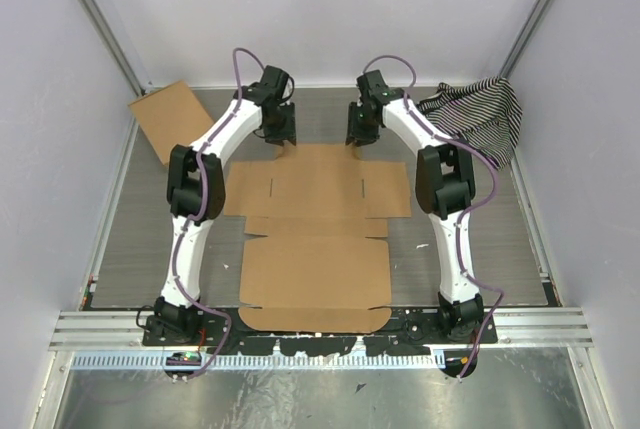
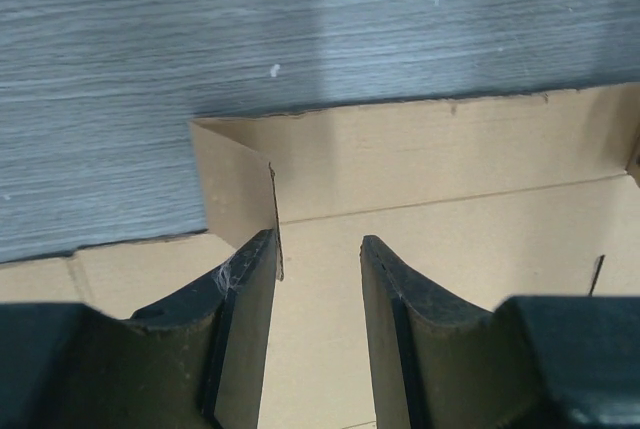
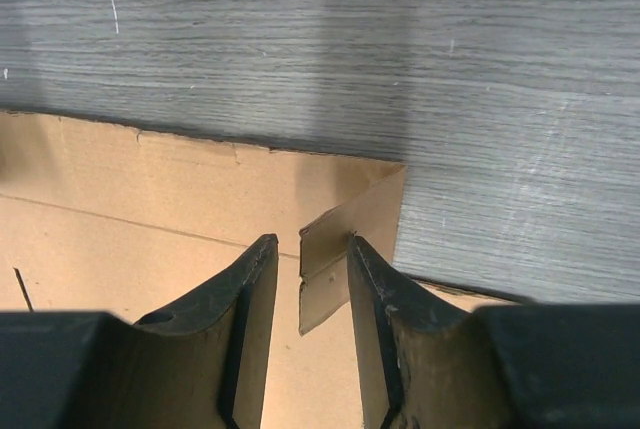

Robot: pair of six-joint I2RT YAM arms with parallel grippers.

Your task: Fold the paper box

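The paper box (image 1: 315,239) lies flat and unfolded in the middle of the table, plain brown with creased panels and flaps. Both grippers are at its far edge. My left gripper (image 1: 283,139) is open over the far left corner. In the left wrist view (image 2: 320,249) a small side flap (image 2: 235,189) stands raised against the tip of the left finger. My right gripper (image 1: 358,137) is open over the far right corner. In the right wrist view (image 3: 310,244) a raised corner flap (image 3: 345,234) stands between the fingers, close to the right finger (image 3: 375,299), with a gap to the other.
A smaller plain cardboard rectangle (image 1: 170,119) lies at the far left by the wall. A black-and-white striped cloth (image 1: 480,114) is bunched at the far right corner. White walls enclose the grey wood-grain table (image 1: 140,239) on three sides.
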